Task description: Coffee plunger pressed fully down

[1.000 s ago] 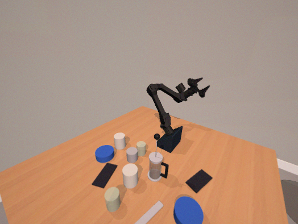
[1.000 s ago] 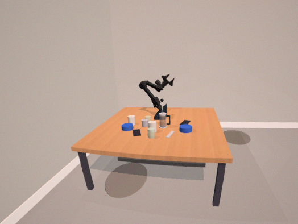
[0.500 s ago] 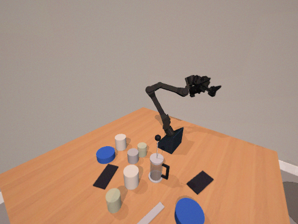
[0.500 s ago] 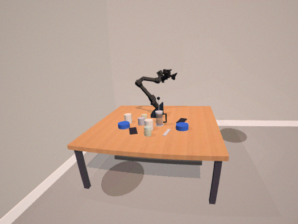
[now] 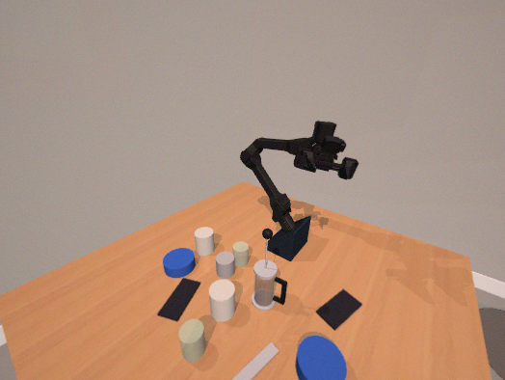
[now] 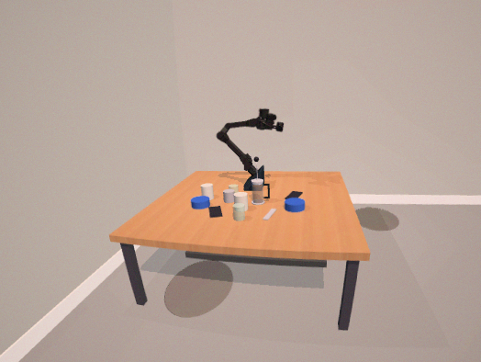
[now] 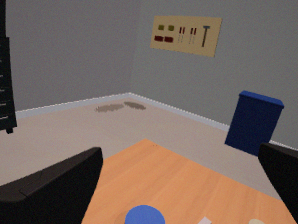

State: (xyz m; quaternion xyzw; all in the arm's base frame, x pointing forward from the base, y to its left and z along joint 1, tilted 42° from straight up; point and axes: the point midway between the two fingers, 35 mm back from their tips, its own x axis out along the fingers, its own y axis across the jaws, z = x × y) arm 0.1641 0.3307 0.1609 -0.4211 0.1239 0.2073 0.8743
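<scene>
Our pincer (image 5: 348, 168) hangs high above the table (image 5: 410, 289) with its fingers spread wide apart and nothing between them. In the wrist view the two dark fingers frame the lower corners, and we look down past them at the table edge.

The arm (image 5: 262, 169) rises from its dark base (image 5: 290, 239), bends at the elbow and reaches out level, well above everything on the wood.

The coffee press (image 5: 265, 285) stands upright just in front of the base, well below the pincer and apart from it. Its black handle points to the right in the top view. Its plunger (image 5: 267, 234) is fully raised, the black knob sitting on a thin rod high above the lid. In the wrist view we catch no part of the press.

Around the press stand several pale cylinders (image 5: 222, 300). Two blue discs (image 5: 321, 360) lie farther out, one on each side, along with two black flat pads (image 5: 338, 309) and a grey strip (image 5: 255, 364) near the front edge.
</scene>
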